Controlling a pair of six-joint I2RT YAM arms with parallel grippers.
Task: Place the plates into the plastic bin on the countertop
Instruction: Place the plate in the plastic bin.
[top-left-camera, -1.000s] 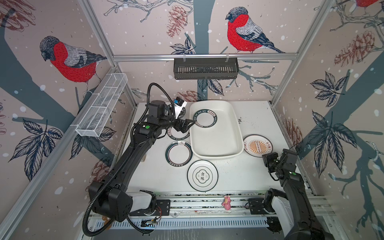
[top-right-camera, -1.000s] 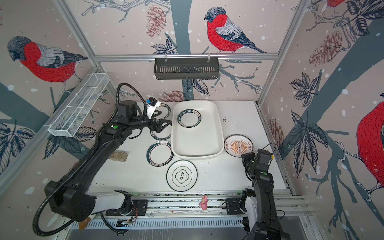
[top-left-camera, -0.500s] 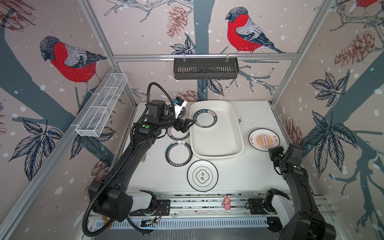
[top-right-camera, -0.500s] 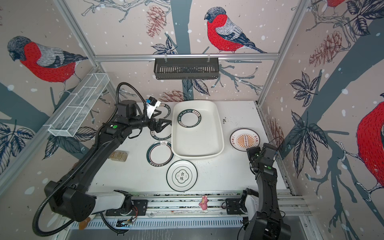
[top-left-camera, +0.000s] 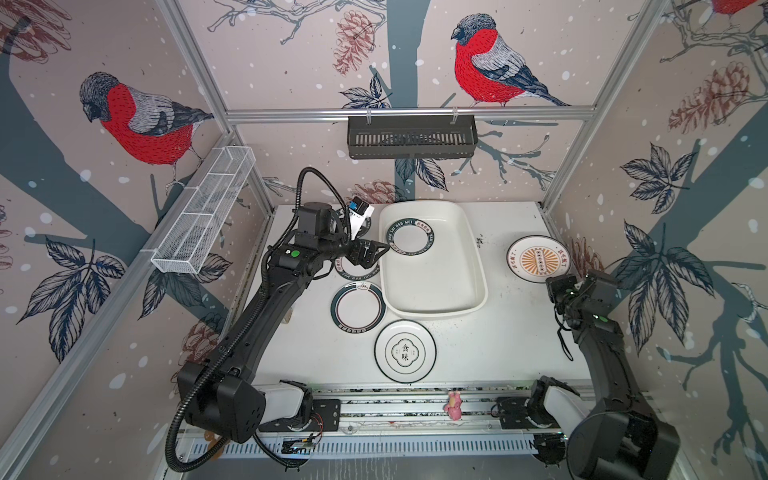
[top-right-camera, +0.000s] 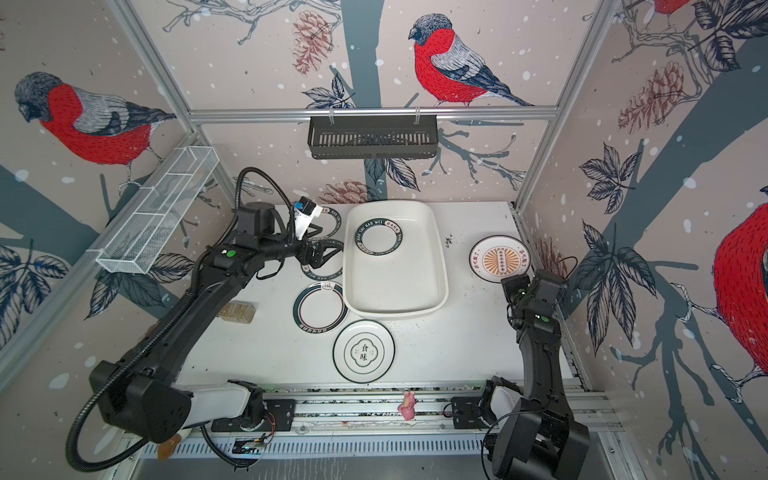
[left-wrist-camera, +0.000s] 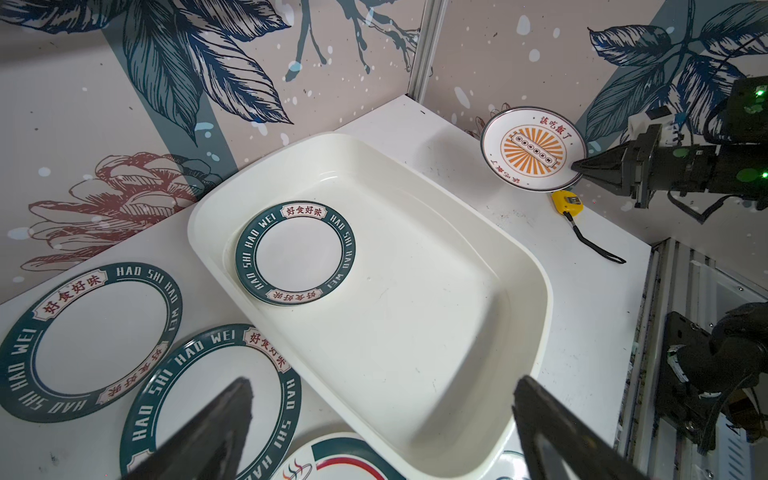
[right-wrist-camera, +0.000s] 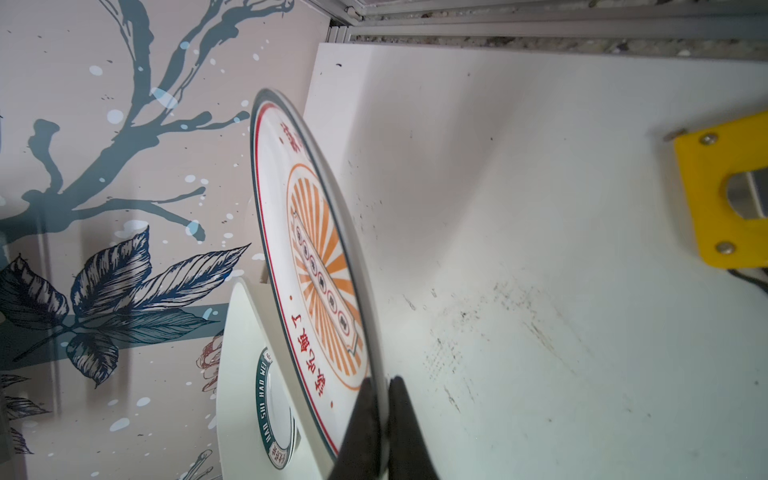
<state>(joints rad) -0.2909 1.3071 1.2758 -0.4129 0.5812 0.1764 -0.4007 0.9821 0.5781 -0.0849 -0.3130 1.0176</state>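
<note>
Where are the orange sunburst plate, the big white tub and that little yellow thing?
Cream round plate with orange sunburst (top-left-camera: 539, 258): a top view, on the sunburst's middle.
Large white rectangular plastic tub (top-left-camera: 436, 286): a top view, on its bare floor.
Small yellow gadget with black strap (left-wrist-camera: 566, 202): left wrist view, on its yellow body.

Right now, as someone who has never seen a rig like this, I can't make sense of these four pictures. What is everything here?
Two black robot arms work at a white countertop. Two pictures look down from overhead, and the other two come from a camera on each arm's wrist. A white plastic bin holds one green-rimmed plate. Other plates lie on the countertop beside it, among them a white plate with black characters. The right gripper is shut on the rim of a sunburst plate. The left gripper hangs open by the bin and holds nothing.
</note>
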